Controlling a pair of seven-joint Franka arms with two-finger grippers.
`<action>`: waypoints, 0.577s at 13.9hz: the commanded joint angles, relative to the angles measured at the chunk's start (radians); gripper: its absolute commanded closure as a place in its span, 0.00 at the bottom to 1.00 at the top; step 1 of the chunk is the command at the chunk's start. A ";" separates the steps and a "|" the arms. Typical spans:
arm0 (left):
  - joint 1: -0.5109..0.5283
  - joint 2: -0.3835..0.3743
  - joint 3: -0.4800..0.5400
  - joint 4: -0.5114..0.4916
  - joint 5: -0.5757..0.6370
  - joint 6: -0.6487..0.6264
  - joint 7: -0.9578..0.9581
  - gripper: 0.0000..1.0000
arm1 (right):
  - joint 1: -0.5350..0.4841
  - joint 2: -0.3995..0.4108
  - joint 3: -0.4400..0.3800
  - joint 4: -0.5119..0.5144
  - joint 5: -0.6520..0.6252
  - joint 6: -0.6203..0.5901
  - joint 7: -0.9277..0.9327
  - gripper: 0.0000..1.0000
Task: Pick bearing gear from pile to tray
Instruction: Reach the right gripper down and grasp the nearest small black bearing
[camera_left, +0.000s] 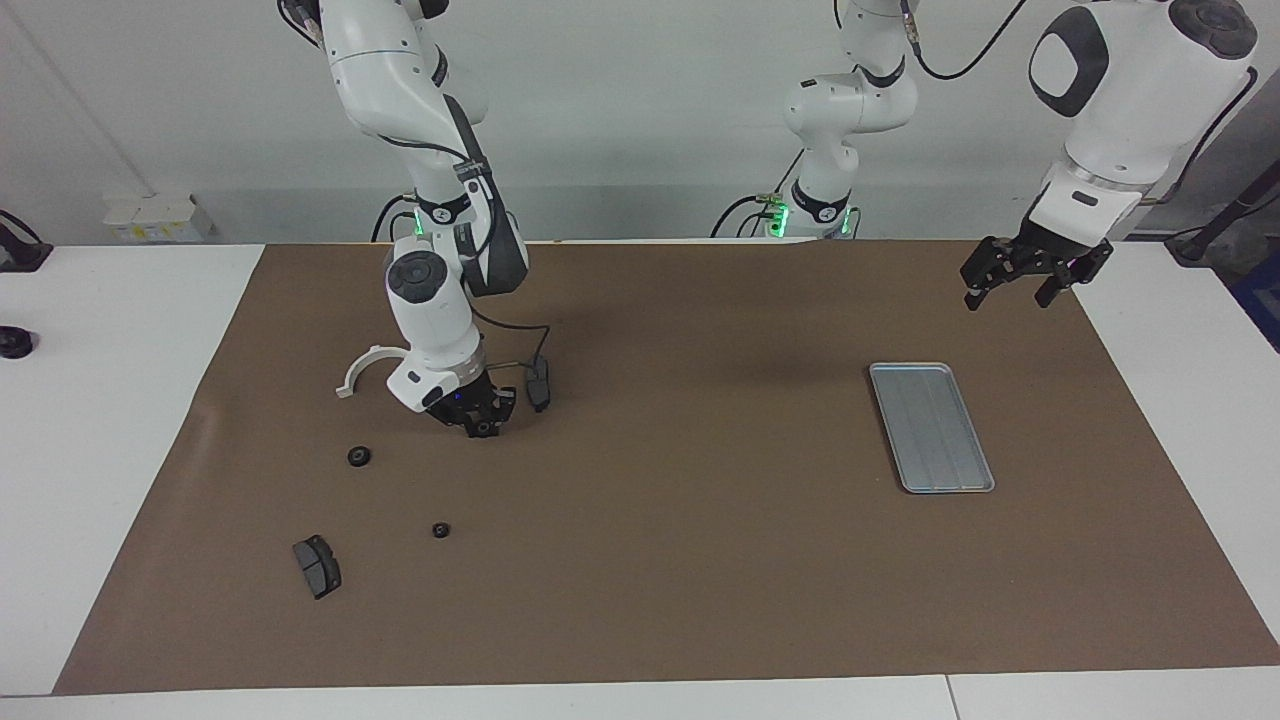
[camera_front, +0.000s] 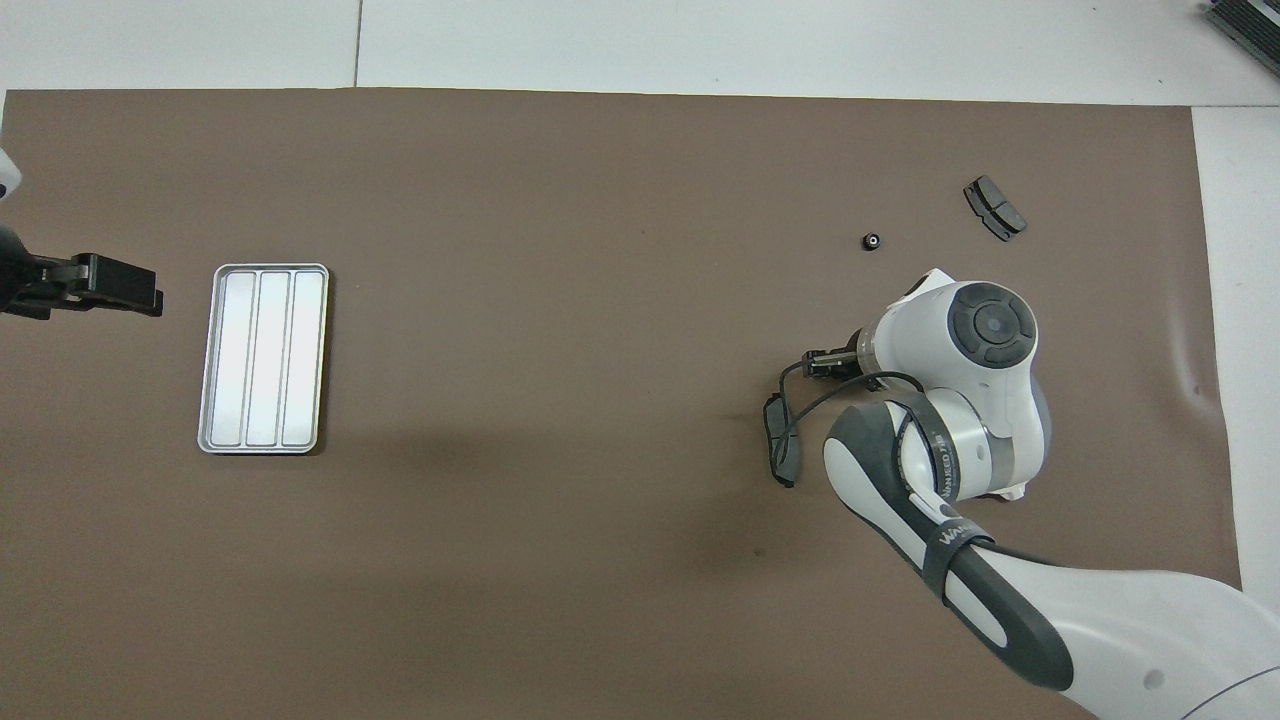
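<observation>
Brown mat (camera_left: 680, 560) covered the table. Right gripper (camera_left: 482, 428) sat low on it, fingers pinching a gear (camera_left: 484, 430) beside a brake pad (camera_left: 539, 384). Left gripper (camera_left: 1015, 292) hung spread near the tray (camera_left: 930, 427).

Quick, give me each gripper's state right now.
Left gripper: open, empty, waiting in the air near the tray.
Right gripper: down at the mat, closed on a small black gear.
</observation>
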 joint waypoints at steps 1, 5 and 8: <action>0.008 -0.030 -0.007 -0.037 0.017 0.017 0.003 0.00 | 0.000 -0.007 0.006 0.007 0.024 0.010 0.020 1.00; 0.008 -0.031 -0.007 -0.037 0.017 0.017 0.003 0.00 | 0.061 -0.003 0.008 0.064 0.024 0.009 0.116 1.00; 0.009 -0.030 -0.007 -0.037 0.017 0.017 0.003 0.00 | 0.171 0.025 0.008 0.133 0.022 0.006 0.248 1.00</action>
